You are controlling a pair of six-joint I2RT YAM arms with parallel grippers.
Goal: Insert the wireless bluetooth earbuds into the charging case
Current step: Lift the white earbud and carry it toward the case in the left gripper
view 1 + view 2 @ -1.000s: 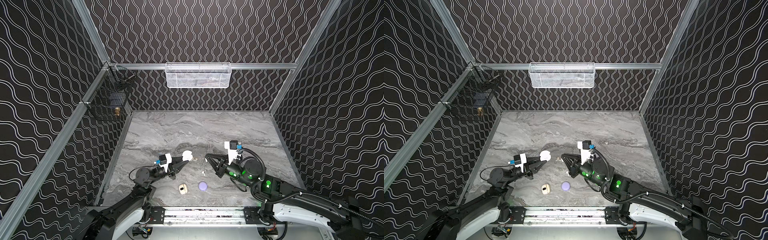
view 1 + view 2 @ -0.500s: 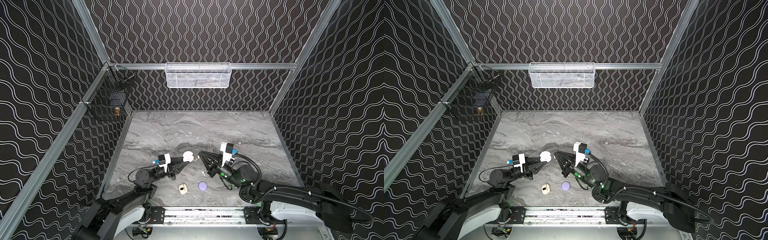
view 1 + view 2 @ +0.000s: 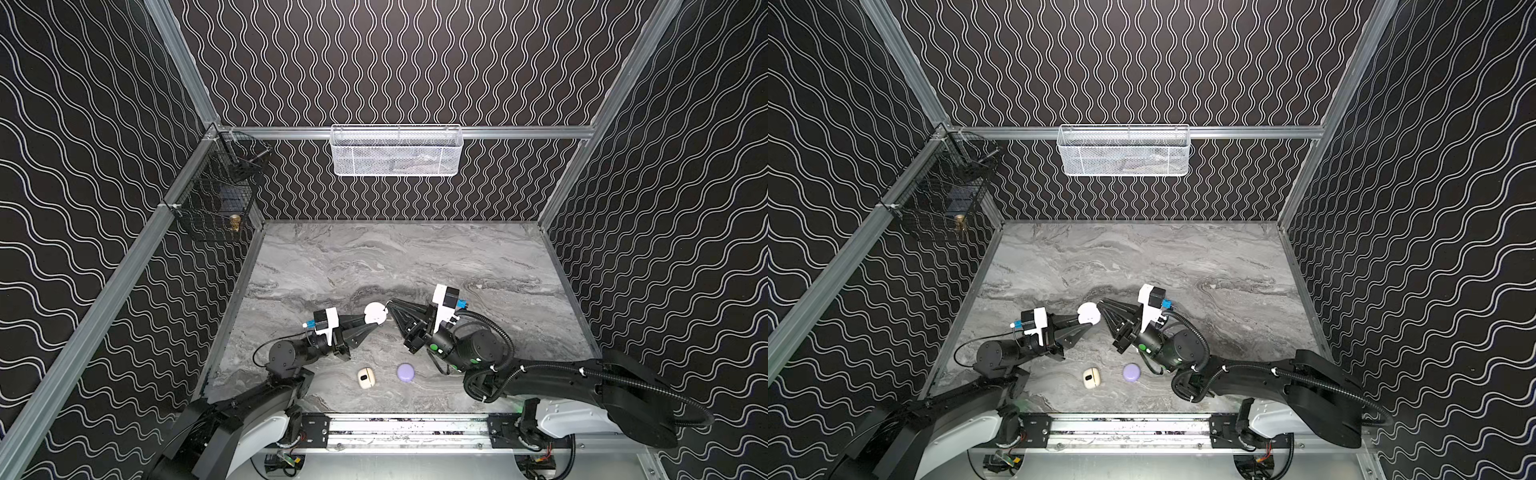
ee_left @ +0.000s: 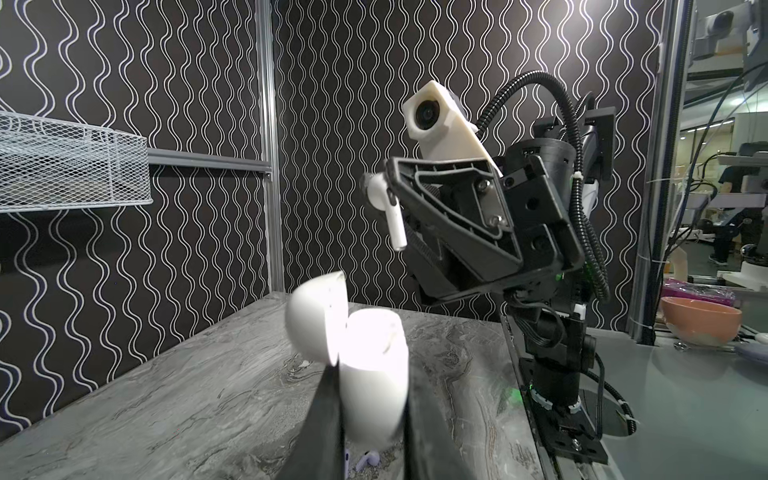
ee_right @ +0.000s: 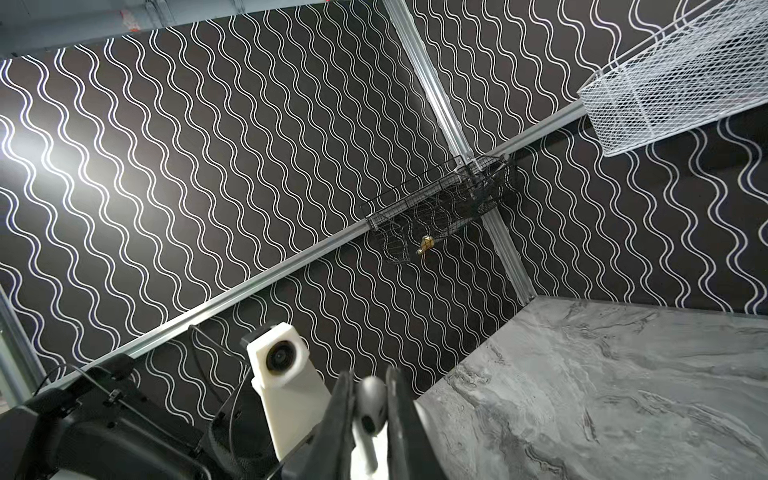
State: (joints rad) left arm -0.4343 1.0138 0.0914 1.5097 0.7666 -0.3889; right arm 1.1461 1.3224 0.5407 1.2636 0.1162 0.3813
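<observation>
The right gripper (image 4: 388,183) is clamped on a white earbud (image 4: 384,200), pinching its rounded head so the stem hangs free below the jaws, just above and beside the white case (image 4: 372,361). The left gripper (image 3: 371,322) grasps that case by its lower body, apparently clear of the table (image 3: 478,266), with the lid (image 4: 318,320) swung open. The earbud looks feather-light, hard and glossy — likely to twist or slip from a pinch on its curved head, so a modest squeeze suits it. The stem probably needs to enter its socket nearly straight. The case is smooth too, and may pivot if pushed. A cream case (image 3: 365,377) and a lilac case (image 3: 405,372) lie on the table nearer the robot's base.
</observation>
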